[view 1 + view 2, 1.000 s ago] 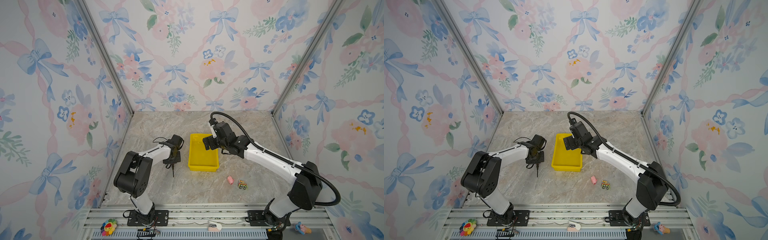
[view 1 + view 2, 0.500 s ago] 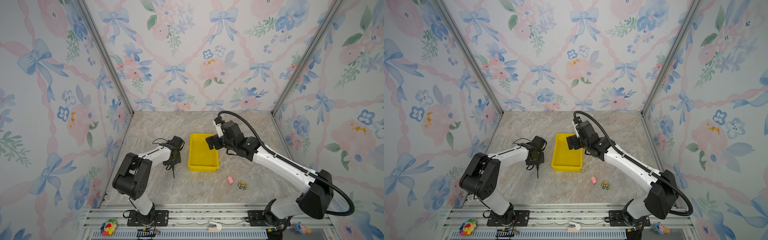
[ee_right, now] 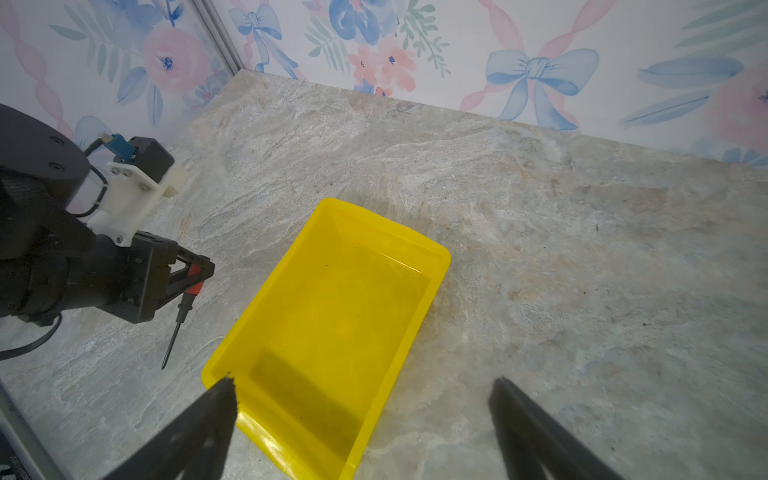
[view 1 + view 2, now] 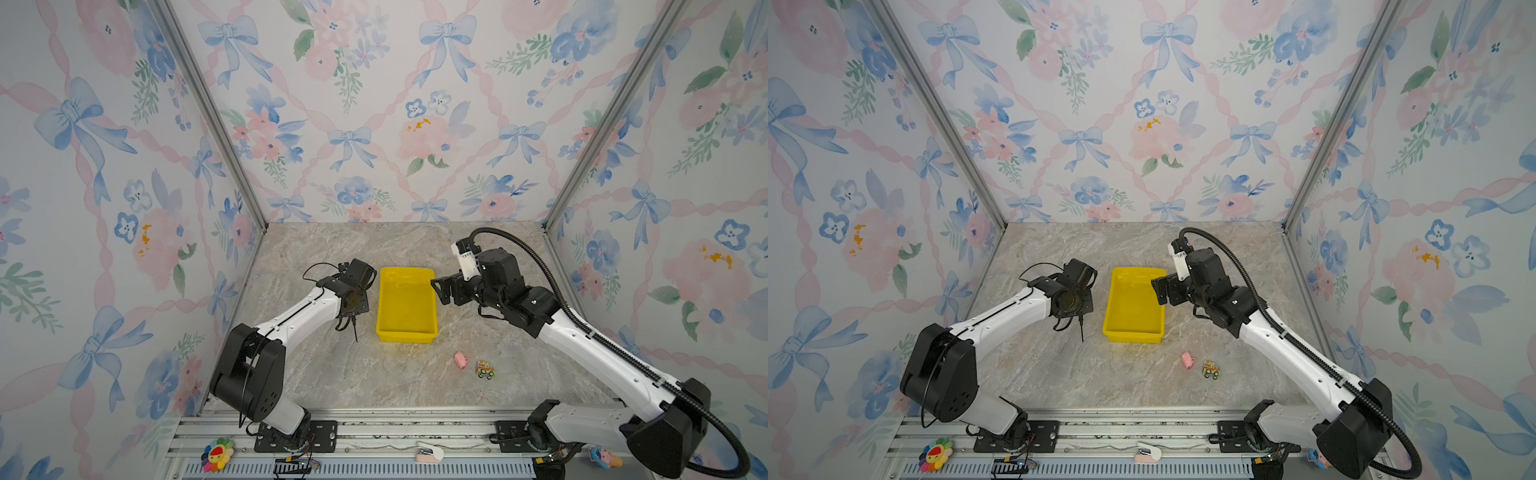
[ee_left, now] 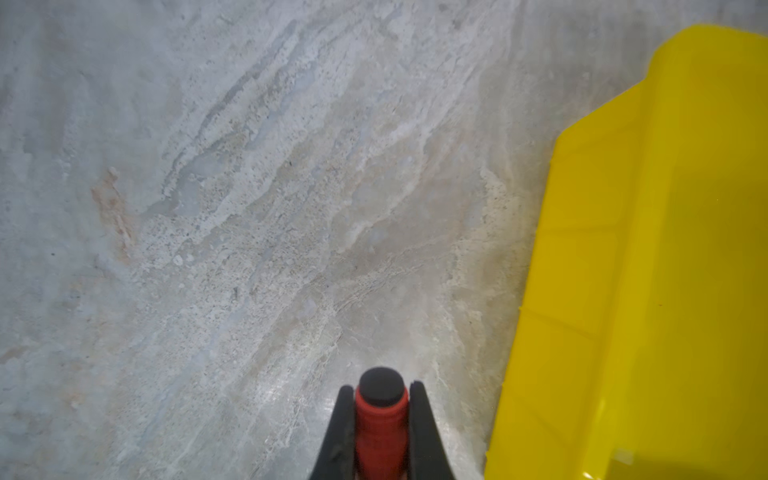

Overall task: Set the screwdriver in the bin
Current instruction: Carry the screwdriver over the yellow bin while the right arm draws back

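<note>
My left gripper [image 5: 381,395] is shut on the red handle of the screwdriver [image 5: 381,424], whose black end cap pokes out past the fingertips. In both top views the thin dark shaft [image 4: 354,330] [image 4: 1080,328] hangs down toward the table just left of the yellow bin [image 4: 405,303] [image 4: 1133,307]. The right wrist view shows the same grip [image 3: 199,274], with the screwdriver [image 3: 178,328] tilted, tip down, beside the bin [image 3: 340,324], which has nothing in it. My right gripper [image 4: 438,289] [image 3: 362,380] is open above the bin's right rim, with nothing between its fingers.
A pink toy pig [image 4: 460,359] and a small toy car [image 4: 485,369] lie on the marble table in front of the bin, to the right. Floral walls close in the back and both sides. A metal rail [image 4: 374,432] runs along the front.
My right gripper has drawn back to the right, from over the bin to its right rim. My left gripper has shifted slightly up and toward the bin with the screwdriver.
</note>
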`<state>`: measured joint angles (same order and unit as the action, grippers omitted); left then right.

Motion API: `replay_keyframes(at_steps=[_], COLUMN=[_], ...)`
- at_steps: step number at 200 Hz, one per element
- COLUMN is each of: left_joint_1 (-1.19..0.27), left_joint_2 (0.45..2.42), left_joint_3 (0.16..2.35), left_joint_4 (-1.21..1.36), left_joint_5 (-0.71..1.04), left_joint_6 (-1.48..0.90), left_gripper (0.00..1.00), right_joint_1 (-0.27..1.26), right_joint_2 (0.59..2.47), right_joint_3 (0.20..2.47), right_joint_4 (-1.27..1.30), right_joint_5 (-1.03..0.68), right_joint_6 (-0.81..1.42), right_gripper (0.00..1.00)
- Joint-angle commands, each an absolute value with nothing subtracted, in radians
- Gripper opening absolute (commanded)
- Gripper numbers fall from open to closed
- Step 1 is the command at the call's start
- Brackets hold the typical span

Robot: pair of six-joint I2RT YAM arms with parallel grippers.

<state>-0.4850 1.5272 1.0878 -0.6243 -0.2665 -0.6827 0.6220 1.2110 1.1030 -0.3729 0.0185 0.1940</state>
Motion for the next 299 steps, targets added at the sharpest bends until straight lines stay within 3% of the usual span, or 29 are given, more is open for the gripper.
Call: replay_keyframes(at_steps=[1, 146, 299], left_joint_1=[-0.502, -0.699, -0.724], left_joint_2=[1.506, 1.708, 1.901], left_joint_3=[1.166, 1.538, 1.65], left_joint_4=[-0.667, -0.686, -0.683], left_joint_5=[-0.287, -0.251, -0.213], left_joint_6=[-0.695, -0.726, -0.706], left_gripper=[0.0, 0.0, 0.0], right_joint_1=[0.597, 0.583, 0.592], right_joint_2=[1.136, 0.852, 0.876], right_joint_3=[1.055, 0.983, 0.941], right_joint_4=[-0.357, -0.552, -0.557], right_joint_5=[-0.019, 0.106, 0.12], right_joint_6=[0.21, 0.236, 0.292], right_gripper=[0.97, 0.97, 0.97])
